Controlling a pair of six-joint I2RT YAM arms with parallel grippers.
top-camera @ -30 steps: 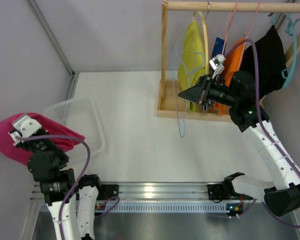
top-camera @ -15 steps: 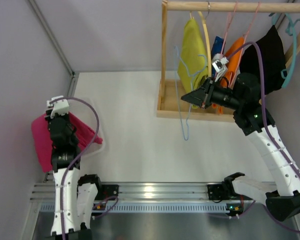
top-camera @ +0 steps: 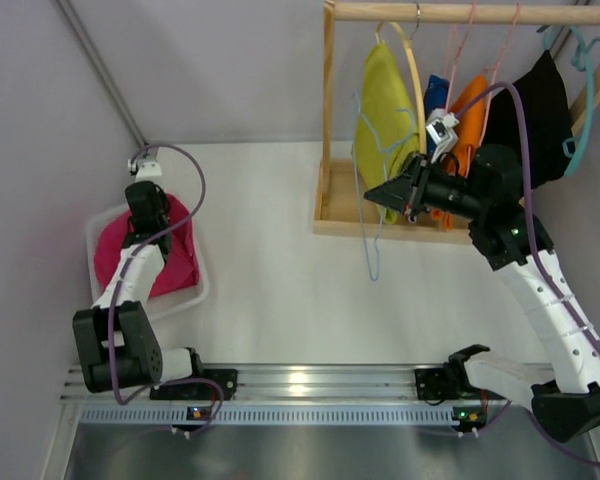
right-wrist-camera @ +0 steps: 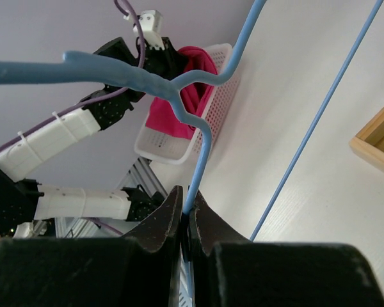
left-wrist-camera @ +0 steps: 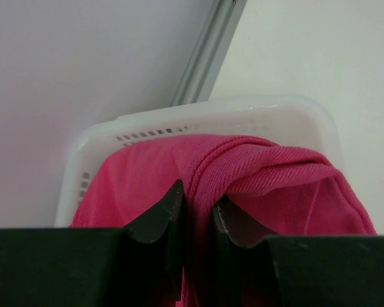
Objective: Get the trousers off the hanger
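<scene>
- Over basket [left-wrist-camera: 198, 118], far left: fold of pink trousers [left-wrist-camera: 275, 185] pinched between jaws of left gripper [left-wrist-camera: 195, 199], most of the cloth slumped inside.
- Beside rack [top-camera: 329, 110]: bare blue hanger [right-wrist-camera: 201, 137] clamped tight in right gripper [right-wrist-camera: 189, 203].
- Hung on rack: yellow-green trousers [top-camera: 385, 105], not yet taken.
- Likely light, limp, apt to snag on hanger; best gripped at a bunched fold near the hem, then drawn down and off.

Cloth of the pink trousers [left-wrist-camera: 269, 176] matt, fine ribbed knit; basket [left-wrist-camera: 198, 118] white perforated plastic, faint sheen; blue hanger [right-wrist-camera: 102, 67] smooth, likely plastic-coated wire; rack [top-camera: 328, 100] pale bare wood; tabletop [top-camera: 270, 250] white, matt, smooth.
</scene>
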